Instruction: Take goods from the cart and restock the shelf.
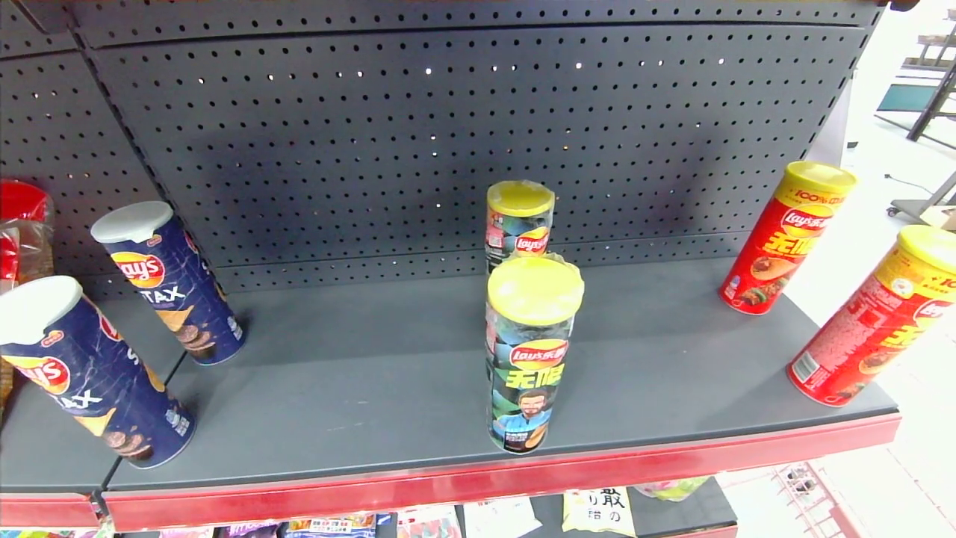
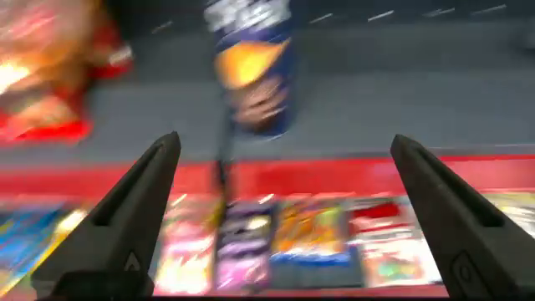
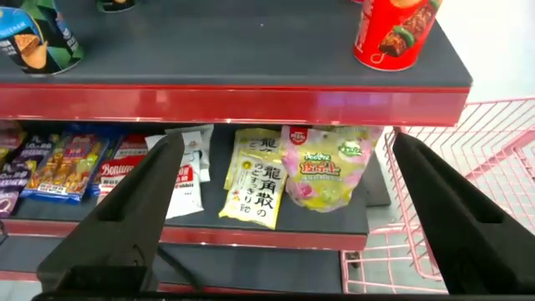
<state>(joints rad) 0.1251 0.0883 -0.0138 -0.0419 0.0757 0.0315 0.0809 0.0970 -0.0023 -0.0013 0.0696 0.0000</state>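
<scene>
Plainly, empty grippers facing a half-stocked shelf (image 1: 358, 373).

Ahead of both grippers runs the shelf's red front edge. The pink wire cart (image 3: 476, 176) lies off to the side of the right gripper (image 3: 286, 138), and I cannot tell what it holds. The left gripper (image 2: 286, 142) and the right gripper both stand wide open, holding nothing. A blue can (image 2: 255, 75) stands just beyond the left gripper, a red can (image 3: 393, 33) beyond the right. The risk, as I judge it, is that spread fingers swinging toward the cart clip that edge or topple these tall, narrow, glossy, lidded cans standing upright near the front.
</scene>
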